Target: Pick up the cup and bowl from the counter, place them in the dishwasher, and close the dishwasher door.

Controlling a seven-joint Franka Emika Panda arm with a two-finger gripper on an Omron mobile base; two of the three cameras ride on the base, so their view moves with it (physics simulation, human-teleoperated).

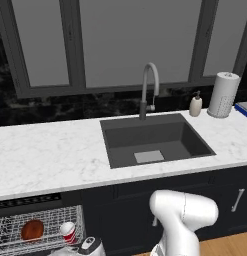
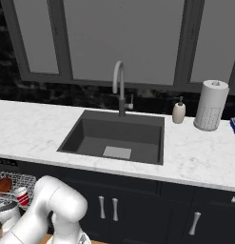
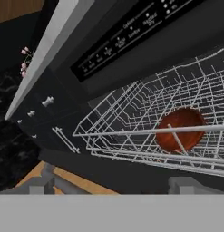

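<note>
Cup [image 1: 68, 232] and bowl [image 1: 32, 230] are both sitting in the dishwasher's white wire rack [image 3: 145, 131], so you are now facing the door-closing step. Your jaws are standing wide apart and gripping nothing; the gripper [image 3: 113, 183] is hanging just outside the rack's front rail, with the bowl lying behind the wires. Before pushing, you should be backing clear of the basket, sliding it inward, then getting under the dishwasher door, which is lying open beneath the rack, and lifting it evenly.

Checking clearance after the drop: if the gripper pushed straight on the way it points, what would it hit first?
Probably the wire rack front rail, with the bowl just behind it; depth is uncertain.
</note>
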